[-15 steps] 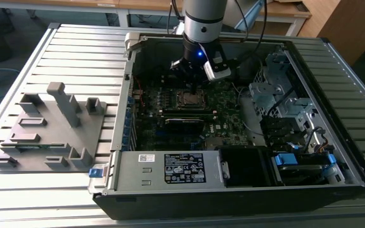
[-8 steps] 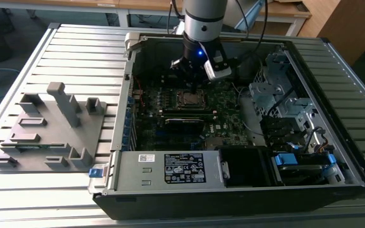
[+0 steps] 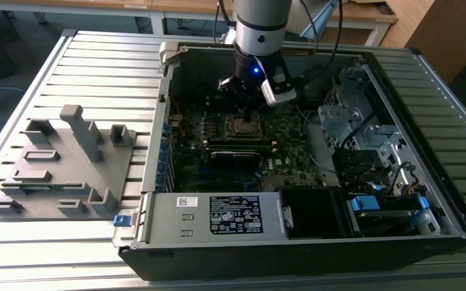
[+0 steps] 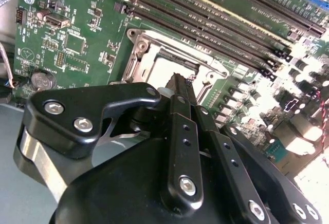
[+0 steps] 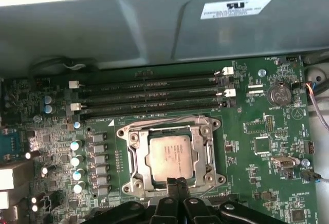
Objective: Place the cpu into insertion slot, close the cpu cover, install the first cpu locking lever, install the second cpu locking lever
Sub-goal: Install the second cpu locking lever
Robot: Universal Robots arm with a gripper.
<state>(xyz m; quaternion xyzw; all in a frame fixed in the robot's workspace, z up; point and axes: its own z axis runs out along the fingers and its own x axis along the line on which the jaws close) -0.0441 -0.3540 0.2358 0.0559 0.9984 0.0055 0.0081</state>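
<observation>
Exterior view: the open computer case (image 3: 314, 182) is seen with the gripper (image 3: 245, 108) lowered over the motherboard (image 3: 241, 151). In the first wrist view, the cpu (image 5: 170, 156) is seated in the insertion slot (image 5: 134, 158) (cover frame around it), just beyond the jaws, which are pressed together and empty.

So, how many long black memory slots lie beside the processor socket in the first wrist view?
4. They run side by side, parallel, between the grey case wall and the processor socket: first slot nearest the wall, then second, third, and fourth next to the socket.
</observation>
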